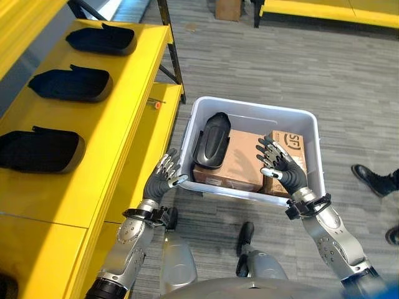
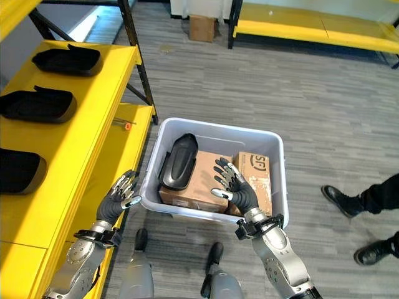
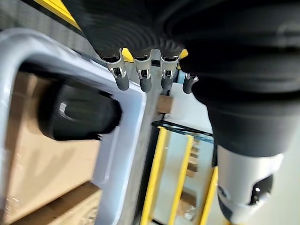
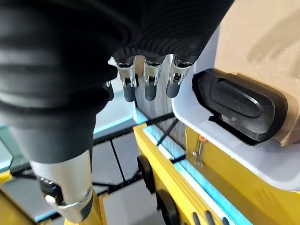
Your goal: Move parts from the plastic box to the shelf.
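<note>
A grey plastic box (image 1: 249, 113) stands on the floor beside the yellow shelf (image 1: 118, 118). One black moulded part (image 1: 212, 140) lies in its left half on top of a brown carton (image 1: 240, 159). My left hand (image 1: 165, 177) is open just outside the box's near left corner, fingers spread by the rim. Over the near right of the box, above the cartons, my right hand (image 1: 280, 165) is open and holds nothing. In the right wrist view the straight fingers (image 4: 150, 79) point past the black part (image 4: 241, 105). The left wrist view shows that same part (image 3: 77, 112).
Three black parts (image 1: 103, 38) (image 1: 72, 83) (image 1: 37, 149) lie in a row on the shelf top. A second carton (image 1: 290, 149) fills the box's right side. A person's black shoes (image 1: 374, 180) stand right of the box. Further yellow racking (image 1: 330, 9) crosses the far floor.
</note>
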You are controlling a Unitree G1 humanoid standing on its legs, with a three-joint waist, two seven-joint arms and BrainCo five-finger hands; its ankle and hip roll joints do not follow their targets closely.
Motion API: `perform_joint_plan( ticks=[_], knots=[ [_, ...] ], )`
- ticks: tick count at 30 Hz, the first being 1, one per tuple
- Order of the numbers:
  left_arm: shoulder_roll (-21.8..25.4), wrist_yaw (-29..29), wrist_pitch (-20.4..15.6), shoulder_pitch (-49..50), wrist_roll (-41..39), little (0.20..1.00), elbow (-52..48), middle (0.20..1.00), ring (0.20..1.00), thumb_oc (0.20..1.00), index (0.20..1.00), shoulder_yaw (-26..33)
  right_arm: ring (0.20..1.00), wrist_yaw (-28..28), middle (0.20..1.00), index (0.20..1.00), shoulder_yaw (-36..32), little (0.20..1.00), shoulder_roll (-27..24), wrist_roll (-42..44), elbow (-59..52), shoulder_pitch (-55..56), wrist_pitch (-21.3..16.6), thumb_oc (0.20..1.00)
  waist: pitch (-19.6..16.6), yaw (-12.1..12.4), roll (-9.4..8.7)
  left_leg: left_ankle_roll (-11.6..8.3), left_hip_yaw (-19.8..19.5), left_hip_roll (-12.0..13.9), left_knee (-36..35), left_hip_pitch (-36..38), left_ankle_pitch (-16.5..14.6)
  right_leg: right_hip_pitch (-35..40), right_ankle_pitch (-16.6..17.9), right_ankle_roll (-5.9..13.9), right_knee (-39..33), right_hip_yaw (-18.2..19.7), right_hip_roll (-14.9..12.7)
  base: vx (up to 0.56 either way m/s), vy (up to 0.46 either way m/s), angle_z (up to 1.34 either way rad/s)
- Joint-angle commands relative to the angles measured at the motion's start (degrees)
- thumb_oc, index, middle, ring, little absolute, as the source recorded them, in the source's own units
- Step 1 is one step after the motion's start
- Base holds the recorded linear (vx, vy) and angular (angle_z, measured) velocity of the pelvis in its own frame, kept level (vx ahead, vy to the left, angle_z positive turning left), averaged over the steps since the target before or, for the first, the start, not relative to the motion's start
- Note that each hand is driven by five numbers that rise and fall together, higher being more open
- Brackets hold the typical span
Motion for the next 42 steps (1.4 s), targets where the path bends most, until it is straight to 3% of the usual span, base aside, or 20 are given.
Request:
perform_joint_plan(
  ticks=[1, 2, 5, 13, 17, 26, 42],
  knots=[
    [2.82, 0.35, -3.54, -0.82, 1.26, 1.0, -5.49, 1.0, 1.0, 1.0, 1.0, 2.63, 1.0, 0.89, 1.0, 1.0, -0.91, 1.0, -0.24, -0.4, -3.86, -1.14, -2.87, 1.0, -0.45, 1.32, -1.31, 0.33, 3.26, -0.98, -1.86, 0.16, 3.16, 6.34, -9.08, 5.11, 4.8, 1.66, -4.08, -0.02, 0.308, -0.73],
    [4.18, 1.07, -4.22, -2.42, 2.51, 1.0, -6.29, 1.0, 1.0, 1.0, 1.0, 2.65, 1.0, 0.45, 1.0, 1.0, 0.83, 1.0, 0.35, -1.25, -3.39, -3.29, -2.72, 1.0, 1.16, 1.34, -1.98, 1.02, 5.54, -2.15, 0.57, -1.12, 1.18, 4.83, -6.91, 6.2, 4.35, 2.55, -6.0, -0.09, 0.255, -0.51],
    [4.93, 3.48, -4.94, -6.51, 2.77, 1.0, -6.2, 1.0, 1.0, 1.0, 1.0, 2.6, 1.0, -0.74, 1.0, 1.0, 3.94, 1.0, 2.08, -1.33, -2.46, -7.37, -2.86, 1.0, 3.16, 1.69, -2.81, 1.4, 7.95, -3.03, 2.72, -3.94, 0.29, 1.98, -4.56, 6.79, 3.14, 3.58, -7.49, -0.07, 0.169, -0.32],
    [5.48, 7.58, -5.96, -11.7, 6.97, 1.0, -6.19, 1.0, 1.0, 1.0, 1.0, 2.07, 1.0, -2.03, 1.0, 1.0, 6.17, 1.0, 2.43, -2.46, -2.65, -11.95, -2.99, 1.0, 5.28, 1.2, -4.25, 1.39, 8.87, -3.2, 3.27, -7.06, 0.66, -1.19, -3.1, 6.81, 1.99, 3.14, -7.98, -0.02, 0.042, -0.06],
    [5.16, 9.87, -6.27, -14.58, 8.9, 1.0, -6.3, 1.0, 1.0, 1.0, 1.0, 1.35, 1.0, -4.83, 1.0, 1.0, 6.33, 1.0, 2.49, -4.27, -1.26, -16.36, -3.76, 1.0, 6.88, 0.9, -4.68, 0.9, 9.2, -2.1, 1.61, -7.73, 2.33, -3.54, -2.8, 6.53, 2.29, 3.21, -7.18, -0.03, -0.048, -0.11],
    [3.53, 13.39, -7.34, -18.9, 9.18, 1.0, -4.91, 1.0, 1.0, 1.0, 1.0, -1.41, 1.0, -13.31, 1.0, 1.0, 7.74, 1.0, 6.79, -9.97, 5.71, -27.67, -6.25, 1.0, 10.33, 1.54, -3.81, 0.11, 9.18, -0.79, -1.17, -8.76, 4.72, -6.97, -2.64, 6.18, 3.2, 3.45, -6.3, -0.02, -0.022, -0.04],
    [2.95, 16.77, -8.33, -21.96, 8.84, 1.0, -4.83, 1.0, 1.0, 1.0, 1.0, -3.15, 1.0, -16.92, 1.0, 1.0, 10.97, 1.0, 10.65, -9.19, 11.8, -35.26, -7.26, 1.0, 12.96, 3.02, -2.49, 0.08, 7.99, -1.2, -0.21, -11.42, 4.41, -8.95, -3.17, 5.92, 4.55, 3.04, -6.51, 0.0, -0.002, 0.0]
  ],
)
